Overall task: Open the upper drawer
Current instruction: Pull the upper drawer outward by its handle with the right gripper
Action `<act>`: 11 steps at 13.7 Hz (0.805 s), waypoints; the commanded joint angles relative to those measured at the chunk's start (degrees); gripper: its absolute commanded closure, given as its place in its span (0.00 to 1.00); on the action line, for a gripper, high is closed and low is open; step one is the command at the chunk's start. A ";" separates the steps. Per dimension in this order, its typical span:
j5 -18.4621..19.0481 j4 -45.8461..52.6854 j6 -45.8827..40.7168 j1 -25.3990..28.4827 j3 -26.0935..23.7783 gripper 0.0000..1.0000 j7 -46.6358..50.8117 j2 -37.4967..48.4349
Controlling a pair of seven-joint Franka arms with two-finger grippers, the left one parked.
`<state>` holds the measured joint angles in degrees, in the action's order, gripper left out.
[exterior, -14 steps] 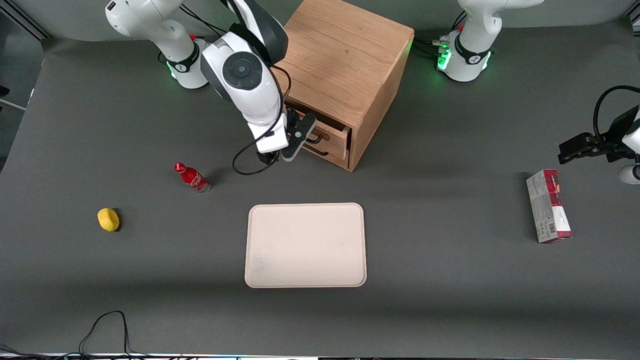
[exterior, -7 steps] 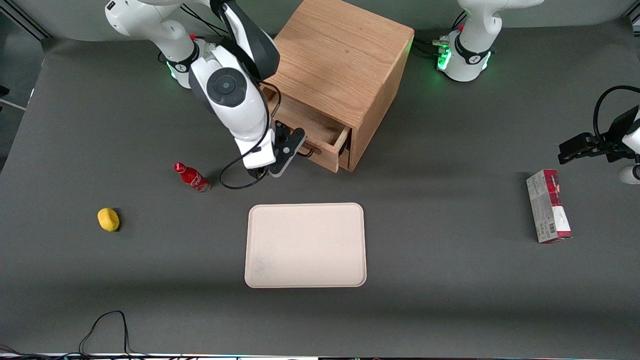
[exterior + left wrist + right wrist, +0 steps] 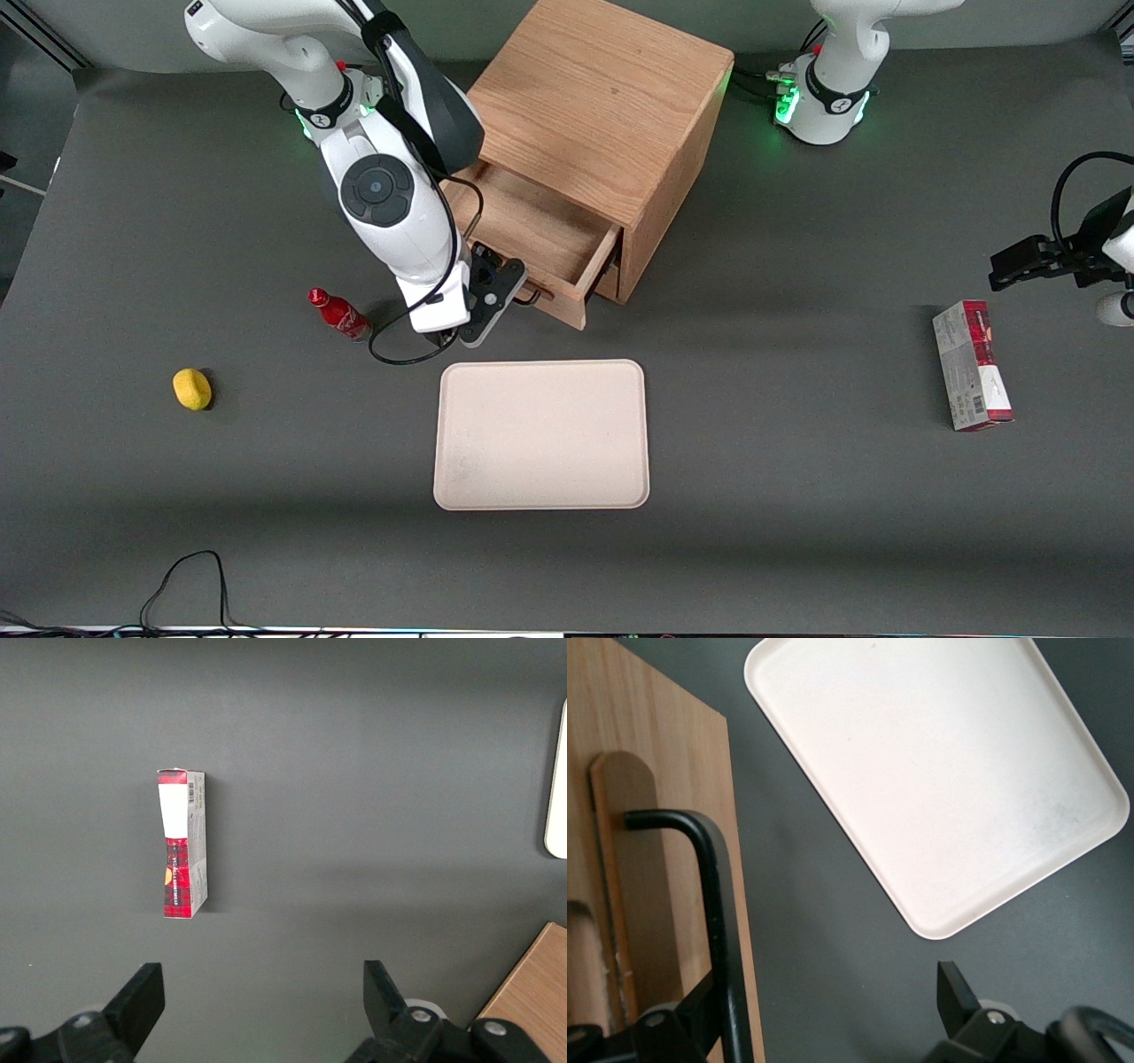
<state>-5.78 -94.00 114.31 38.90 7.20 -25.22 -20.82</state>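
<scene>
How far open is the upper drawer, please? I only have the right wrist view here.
Observer: In the front view the upper drawer sticks well out of the cabinet; the part of its inside I can see holds nothing.
Operator: Thank you. Is anything close to the arm?
Observer: A red bottle sits on the table beside the arm, toward the working arm's end. It is apart from the gripper, which is open at the handle.

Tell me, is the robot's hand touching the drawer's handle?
Touching. In the right wrist view, one finger of the open hand lies against the black handle with no gap, hooking it instead of pinching it.
</scene>
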 commanded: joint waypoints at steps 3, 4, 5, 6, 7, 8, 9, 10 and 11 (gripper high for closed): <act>-0.29 7.24 -4.26 -3.65 0.18 0.00 -3.86 -4.04; -0.20 7.95 -4.62 -4.44 0.18 0.00 -4.05 -4.31; -0.20 8.13 -4.62 -4.88 0.18 0.00 -3.96 -4.66; -0.20 8.31 -4.62 -4.88 0.18 0.00 -3.96 -5.10; -0.20 8.74 -4.62 -5.23 0.18 0.00 -3.88 -5.37; -0.20 9.44 -4.62 -6.02 0.18 0.00 -3.87 -5.98; -0.20 9.97 -4.62 -6.98 0.18 0.00 -3.96 -6.33; -0.20 10.41 -4.62 -7.25 0.18 0.00 -3.96 -6.77; -0.20 10.76 -4.62 -7.34 0.18 0.00 -3.79 -6.86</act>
<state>-5.77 -86.44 111.07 32.44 7.28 -27.76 -25.70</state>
